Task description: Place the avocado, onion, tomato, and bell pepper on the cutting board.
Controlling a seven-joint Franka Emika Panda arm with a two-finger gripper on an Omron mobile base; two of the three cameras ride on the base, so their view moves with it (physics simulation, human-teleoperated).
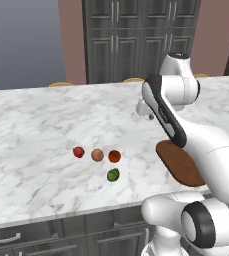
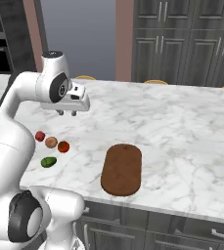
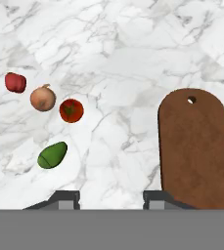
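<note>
Four small pieces of produce lie together on the white marble counter [image 1: 46,125]. They are a crimson bell pepper [image 3: 15,82], a tan onion [image 3: 43,97], an orange-red tomato [image 3: 71,110] and a dark-green avocado [image 3: 52,155]. To their right lies the dark reddish-brown cutting board [image 3: 196,146], bare. My gripper [image 3: 111,197] hangs high above the counter between produce and board, open, with nothing between its fingers. In the left base view the bell pepper [image 1: 78,152], onion [image 1: 97,155], tomato [image 1: 114,156] and avocado [image 1: 113,174] sit left of the board [image 1: 178,162].
Dark cabinets [image 1: 131,40] stand behind the island. Chair backs [image 2: 155,82] peek over the counter's far edge. The counter's near edge [image 1: 61,217] runs just below the avocado and the board.
</note>
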